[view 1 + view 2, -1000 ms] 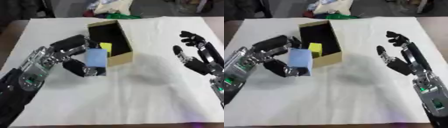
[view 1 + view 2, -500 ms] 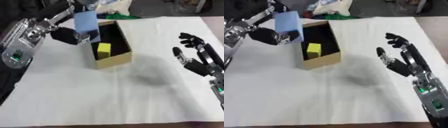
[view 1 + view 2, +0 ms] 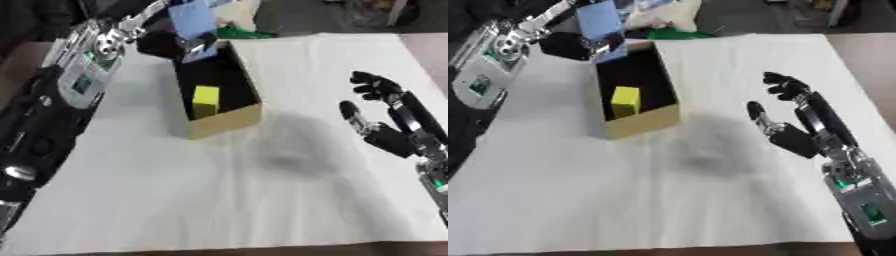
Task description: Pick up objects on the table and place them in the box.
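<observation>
White table (image 3: 262, 200): one box (image 3: 229, 121) (one yellow block (image 3: 206, 100) inside); left hand (image 3: 175, 44) pinching blue block (image 3: 192, 20); right hand (image 3: 794, 120) spread.

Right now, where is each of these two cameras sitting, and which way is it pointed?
Left eye view: in the robot's head, looking down at the white-covered table; its left robot hand holds a blue block over the box's far end, and its right robot hand hangs open at the right.
Right eye view: beside it in the head, facing the same way; both arms show, set further left in the picture.
Shared: the box, the yellow block inside it, both hands.
</observation>
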